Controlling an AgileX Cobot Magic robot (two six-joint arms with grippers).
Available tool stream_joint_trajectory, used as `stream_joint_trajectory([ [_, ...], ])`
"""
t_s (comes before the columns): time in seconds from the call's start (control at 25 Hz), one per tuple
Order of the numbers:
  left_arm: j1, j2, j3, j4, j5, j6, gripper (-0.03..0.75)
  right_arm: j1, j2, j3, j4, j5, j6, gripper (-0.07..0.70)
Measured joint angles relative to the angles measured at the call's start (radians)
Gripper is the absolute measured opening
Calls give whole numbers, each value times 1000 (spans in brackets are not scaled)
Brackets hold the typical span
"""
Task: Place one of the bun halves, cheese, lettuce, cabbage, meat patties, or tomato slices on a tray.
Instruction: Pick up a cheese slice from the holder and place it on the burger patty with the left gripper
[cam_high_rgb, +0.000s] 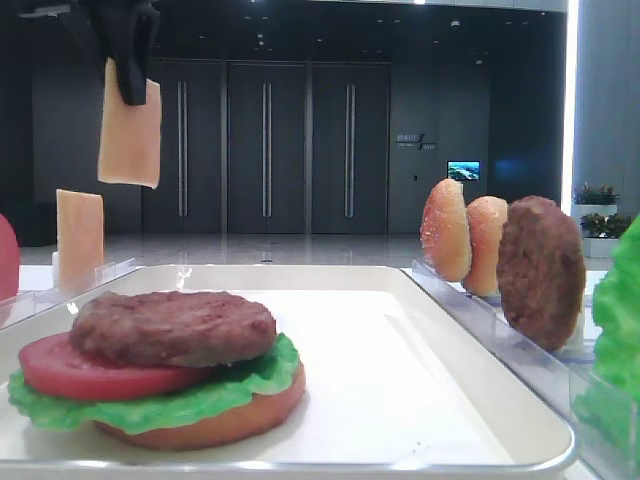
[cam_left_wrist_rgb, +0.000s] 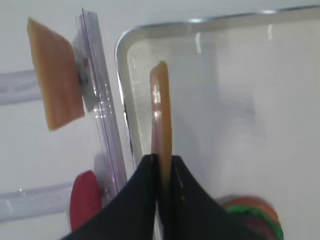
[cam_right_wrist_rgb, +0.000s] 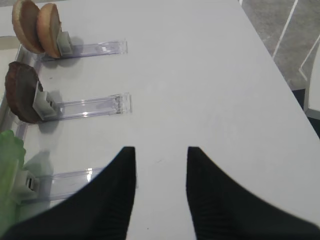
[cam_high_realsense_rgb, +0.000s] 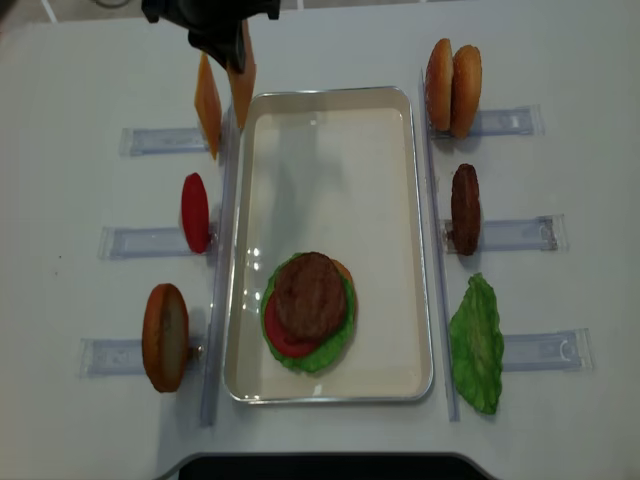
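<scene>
the left gripper (cam_left_wrist_rgb: 161, 165) pinches a cheese (cam_left_wrist_rgb: 161, 112) slice by its top edge, fingers clamped tight so the bendy square hangs straight below them, over the far corner of the tray (cam_left_wrist_rgb: 122, 100) near its rim. a second slice (cam_left_wrist_rgb: 55, 80) stands in its clear holder (cam_left_wrist_rgb: 100, 100) just outside the fingers. well short of the grip, a stack (cam_high_rgb: 160, 365) of bun, lettuce, tomato and patty waits on the tray, likely the cheese's destination. the right gripper (cam_right_wrist_rgb: 160, 165) idles with fingers spread, grasping nothing, over bare table.
</scene>
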Motion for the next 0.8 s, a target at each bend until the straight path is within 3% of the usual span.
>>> stream_joint_trajectory([
  [0.32, -85, -330, 345, 4, 3, 3, 28, 0, 0, 0, 0, 0, 0, 244],
  [0.56, -107, -535, 569, 7, 3, -34, 28, 0, 0, 0, 0, 0, 0, 244],
  [0.8, -110, -653, 690, 7, 7, -64, 28, 0, 0, 0, 0, 0, 0, 244],
])
